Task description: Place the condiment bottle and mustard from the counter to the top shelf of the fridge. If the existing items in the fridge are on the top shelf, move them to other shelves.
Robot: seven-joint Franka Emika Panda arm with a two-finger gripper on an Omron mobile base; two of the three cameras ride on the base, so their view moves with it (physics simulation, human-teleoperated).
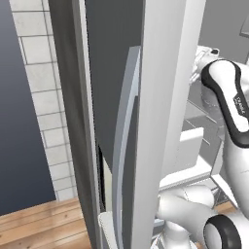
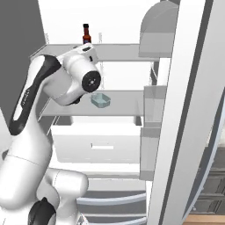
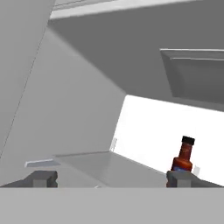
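The condiment bottle (image 2: 86, 34) stands upright on the top shelf (image 2: 118, 52) of the fridge (image 2: 110, 13), so that half of the placement appears done. The claw (image 3: 111, 178) is inside the fridge with its 2 fingertips (image 3: 42, 178) spread wide apart and nothing between them. In the hand view, the bottle stands beyond the right fingertip, apart from it and clear of the gap. The teal dish (image 2: 101, 100) sits on the middle shelf (image 2: 127, 103), below and to the claw's side, already off the top level. The mustard remains to be fetched. The next move likely calls for drawing the arm straight out past the open door (image 1: 160, 97) without brushing the bottle, then turning to the counter.
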